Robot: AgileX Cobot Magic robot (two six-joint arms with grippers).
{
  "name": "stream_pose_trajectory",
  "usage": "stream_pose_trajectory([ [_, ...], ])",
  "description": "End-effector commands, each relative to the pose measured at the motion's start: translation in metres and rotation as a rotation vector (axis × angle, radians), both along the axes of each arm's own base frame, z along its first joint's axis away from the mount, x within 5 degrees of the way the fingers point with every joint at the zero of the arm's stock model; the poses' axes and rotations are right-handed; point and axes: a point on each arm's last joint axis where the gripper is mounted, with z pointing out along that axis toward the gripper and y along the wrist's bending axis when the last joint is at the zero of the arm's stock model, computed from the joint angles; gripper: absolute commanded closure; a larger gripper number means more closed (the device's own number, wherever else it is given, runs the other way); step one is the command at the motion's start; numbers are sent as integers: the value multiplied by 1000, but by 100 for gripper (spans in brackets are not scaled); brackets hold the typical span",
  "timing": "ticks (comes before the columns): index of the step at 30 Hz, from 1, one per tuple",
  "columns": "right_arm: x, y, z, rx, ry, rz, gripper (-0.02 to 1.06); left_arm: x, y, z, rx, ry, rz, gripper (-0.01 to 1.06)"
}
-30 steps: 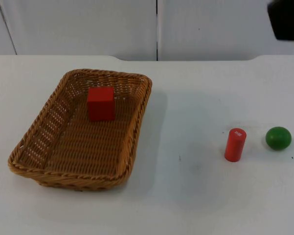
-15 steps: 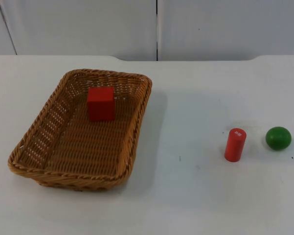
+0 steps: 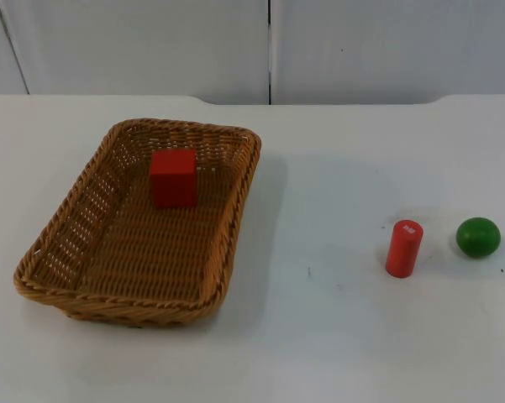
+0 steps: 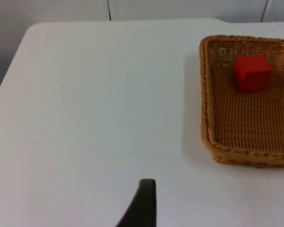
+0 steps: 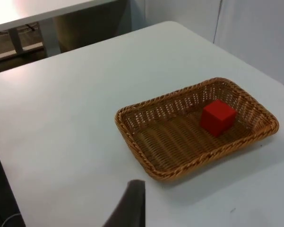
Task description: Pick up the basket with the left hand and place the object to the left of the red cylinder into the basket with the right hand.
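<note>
The brown wicker basket rests on the white table at the left, with a red cube inside it near its far end. The red cylinder stands upright at the right, and a green ball lies just to its right. My left gripper hangs over bare table, well apart from the basket and the cube. My right gripper is held high and back from the basket and the cube. Neither gripper touches anything.
Bare white table stretches between the basket and the cylinder and along the front edge. The grey partition wall closes off the far side. A second table stands beyond the table's edge in the right wrist view.
The dark bulk of the right arm at the top view's upper right corner a second ago has withdrawn out of that view. The basket, cube, cylinder and ball have not moved.
</note>
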Motion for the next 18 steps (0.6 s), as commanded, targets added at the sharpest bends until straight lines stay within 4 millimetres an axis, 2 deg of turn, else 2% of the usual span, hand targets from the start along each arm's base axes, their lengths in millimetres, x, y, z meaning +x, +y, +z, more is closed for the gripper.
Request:
stream_pose_trajectory([
  [1, -2, -2, -1, -6, 4, 4, 19, 5, 1, -12, -5, 39, 12, 22],
  [10, -4, -3, -6, -56, 45, 16, 19, 11, 2, -14, 2, 5, 18, 22],
  [16, -14, -14, -3, -37, -10, 27, 19, 11, 2, -14, 2, 5, 18, 22],
  [18, -18, -19, -8, -29, -17, 26, 19, 11, 2, -14, 2, 5, 18, 22],
])
